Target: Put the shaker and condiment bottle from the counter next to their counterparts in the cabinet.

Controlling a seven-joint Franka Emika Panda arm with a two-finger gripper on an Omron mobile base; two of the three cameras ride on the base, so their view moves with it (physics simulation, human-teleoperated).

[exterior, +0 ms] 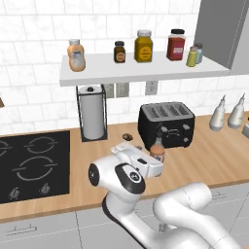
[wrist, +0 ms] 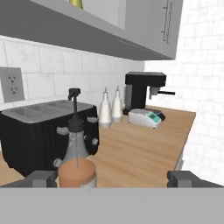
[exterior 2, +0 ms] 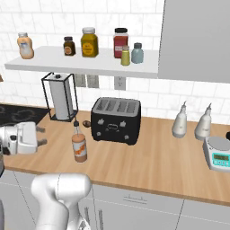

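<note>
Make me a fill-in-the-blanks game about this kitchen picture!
1. The sauce bottle stands on the counter in front of the black ____.
2. On the shelf, the yellow-green shaker stands beside a pale ____ one.
3. The peach bottle stands at the shelf's ____ end.
4. The gripper has its jaws ____, with the sauce bottle between them.

Missing words: toaster; blue; left; open

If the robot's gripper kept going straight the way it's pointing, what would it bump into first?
Probably the condiment bottle: it stands just ahead of the open gripper, toward the left finger. The toaster sits behind it.
</note>
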